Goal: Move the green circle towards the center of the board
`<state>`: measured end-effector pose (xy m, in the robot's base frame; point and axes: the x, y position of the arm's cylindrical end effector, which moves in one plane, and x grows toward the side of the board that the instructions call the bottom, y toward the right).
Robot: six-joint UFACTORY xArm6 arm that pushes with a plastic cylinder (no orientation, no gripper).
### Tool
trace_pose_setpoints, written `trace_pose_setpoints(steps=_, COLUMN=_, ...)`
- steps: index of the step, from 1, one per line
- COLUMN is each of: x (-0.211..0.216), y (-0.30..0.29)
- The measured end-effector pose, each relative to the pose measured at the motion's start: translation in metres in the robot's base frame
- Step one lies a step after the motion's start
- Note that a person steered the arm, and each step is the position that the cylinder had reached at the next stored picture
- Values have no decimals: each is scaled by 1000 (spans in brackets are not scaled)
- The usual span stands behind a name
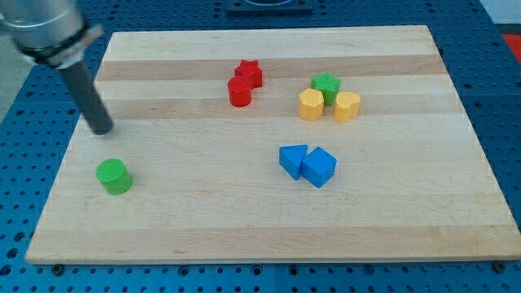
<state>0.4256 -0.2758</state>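
Note:
The green circle (113, 176) lies near the board's lower left corner, by itself. My tip (102, 129) rests on the board a little above it and slightly to its left, not touching it. The rod slants up toward the view's top left corner.
The wooden board (269, 236) fills most of the view. A red star (249, 72) and red circle (239, 92) touch at top centre. A green star (326, 85) sits between two yellow blocks (310, 105) (347, 107). Two blue blocks (293, 159) (318, 168) touch right of centre.

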Motion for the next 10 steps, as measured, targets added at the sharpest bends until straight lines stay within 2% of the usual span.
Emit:
trace_pose_setpoints(steps=1, x=0, y=-29)
trace_pose_setpoints(steps=2, x=30, y=-29)
trace_pose_setpoints(steps=3, x=86, y=-28)
trace_pose_setpoints(steps=5, x=121, y=-9)
trace_pose_setpoints(steps=8, x=68, y=112)
trace_pose_setpoints(steps=10, x=1, y=200)
